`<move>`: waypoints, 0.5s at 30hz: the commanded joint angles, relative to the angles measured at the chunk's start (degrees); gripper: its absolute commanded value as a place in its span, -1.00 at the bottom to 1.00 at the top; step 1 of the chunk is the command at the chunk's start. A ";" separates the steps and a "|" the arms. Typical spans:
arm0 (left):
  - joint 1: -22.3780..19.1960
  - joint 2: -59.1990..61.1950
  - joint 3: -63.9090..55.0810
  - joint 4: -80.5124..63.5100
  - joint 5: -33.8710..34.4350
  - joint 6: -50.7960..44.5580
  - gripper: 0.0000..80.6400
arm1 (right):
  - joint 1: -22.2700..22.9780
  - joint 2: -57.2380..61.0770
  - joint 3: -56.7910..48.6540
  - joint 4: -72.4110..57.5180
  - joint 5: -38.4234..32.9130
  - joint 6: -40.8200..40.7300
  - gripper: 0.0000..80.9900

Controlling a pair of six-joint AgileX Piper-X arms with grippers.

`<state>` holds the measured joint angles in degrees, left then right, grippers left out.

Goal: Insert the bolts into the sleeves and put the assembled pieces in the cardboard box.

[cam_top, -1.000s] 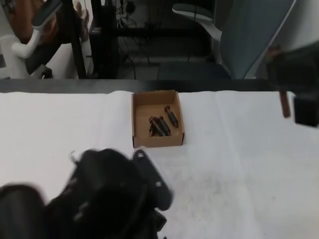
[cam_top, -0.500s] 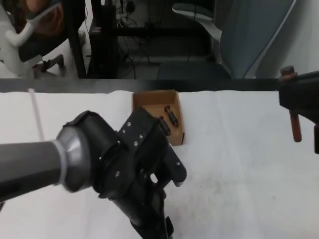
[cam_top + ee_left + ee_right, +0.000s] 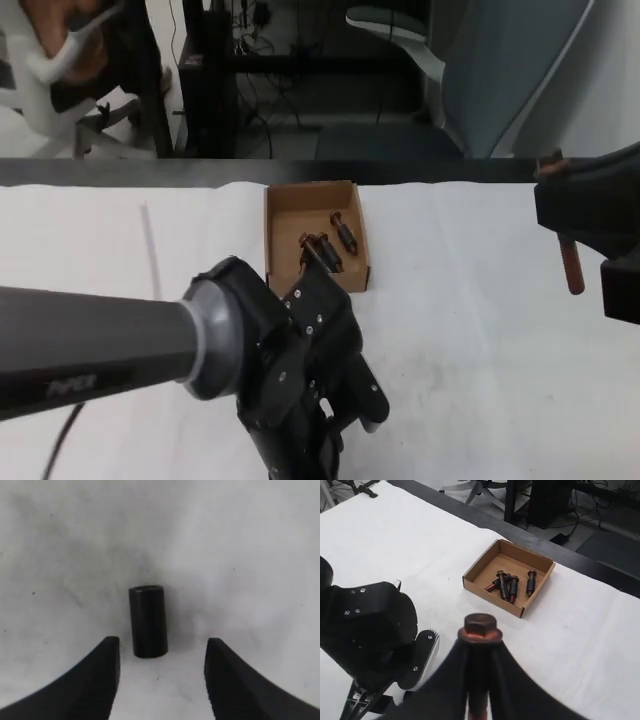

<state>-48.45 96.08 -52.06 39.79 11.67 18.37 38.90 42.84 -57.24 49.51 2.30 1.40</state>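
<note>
- The left gripper point(image 3: 162, 645) is open and hangs low over the white-covered counter point(image 3: 480, 350), its two fingers spread apart.
- A black sleeve point(image 3: 148, 621) lies on its side on the counter between those fingers, touching neither of them.
- In the high view the left arm point(image 3: 290, 380) reaches across the near part of the counter, just in front of the cardboard box point(image 3: 300, 200).
- The right gripper point(image 3: 480, 655) is closed on a copper-coloured bolt point(image 3: 481, 626), held above the counter with the head up and well apart from the box; the high view shows it at the right edge.
- The open box sits towards the far edge of the counter, and several assembled pieces point(image 3: 509, 585) lie in it.
</note>
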 commanded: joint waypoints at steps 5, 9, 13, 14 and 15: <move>-0.32 3.78 -3.03 -0.40 -0.01 1.19 0.07 | 0.23 -0.04 -0.04 -0.98 -1.37 -0.56 -0.99; -0.32 3.97 -3.23 -0.84 -0.01 1.18 0.06 | 0.23 -0.04 0.03 -0.98 -1.35 -1.03 -0.99; -0.32 3.97 -3.23 0.52 -2.58 1.66 -0.77 | 0.23 0.10 0.03 -0.98 -1.35 -1.78 -0.99; -0.32 3.97 -3.23 1.16 -2.57 2.49 -0.97 | 0.23 0.22 0.03 -1.10 -1.35 -1.78 -0.99; -0.32 3.97 -3.23 1.62 -2.57 2.68 -0.96 | 0.23 0.22 0.03 -1.36 -1.35 -1.78 -0.99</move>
<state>-48.61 99.44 -54.79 40.04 10.18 19.85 38.90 42.84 -56.99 49.37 1.38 0.00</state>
